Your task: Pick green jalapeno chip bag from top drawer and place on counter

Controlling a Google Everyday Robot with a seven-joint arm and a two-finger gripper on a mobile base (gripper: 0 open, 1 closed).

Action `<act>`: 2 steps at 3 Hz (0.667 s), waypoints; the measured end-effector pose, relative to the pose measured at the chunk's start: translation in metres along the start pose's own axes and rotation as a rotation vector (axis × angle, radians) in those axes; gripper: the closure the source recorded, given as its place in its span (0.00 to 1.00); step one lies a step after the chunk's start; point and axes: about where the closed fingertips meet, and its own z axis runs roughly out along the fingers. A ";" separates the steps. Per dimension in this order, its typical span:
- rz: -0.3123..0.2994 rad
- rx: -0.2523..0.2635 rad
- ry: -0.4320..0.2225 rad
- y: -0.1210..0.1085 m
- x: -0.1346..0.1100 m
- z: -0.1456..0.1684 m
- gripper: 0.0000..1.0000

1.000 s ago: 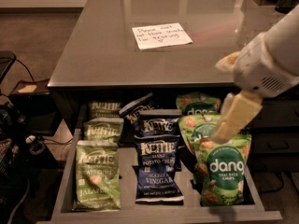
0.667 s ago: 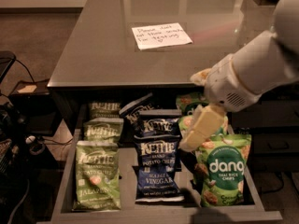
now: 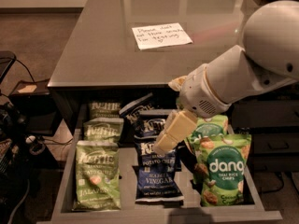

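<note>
The gripper (image 3: pixel 162 146) hangs over the middle lane of the top drawer (image 3: pixel 159 215); its fingers are spread. The green jalapeno chip bag (image 3: pixel 97 174) lies at its 8 o'clock.

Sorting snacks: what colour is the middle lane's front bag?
The vinegar bag is dark blue, camera view; the gripper hangs over the top drawer.

There are three pale green Kettle bags (image 3: pixel 97 174), three dark blue Kettle bags (image 3: pixel 156 181), three dang bags (image 3: pixel 224 169) and one gripper (image 3: pixel 163 143), above the blue ones.
</note>
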 end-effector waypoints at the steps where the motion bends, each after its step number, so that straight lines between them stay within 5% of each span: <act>1: 0.027 -0.005 -0.031 0.010 0.001 0.024 0.00; 2: 0.030 -0.013 -0.053 0.024 -0.007 0.068 0.00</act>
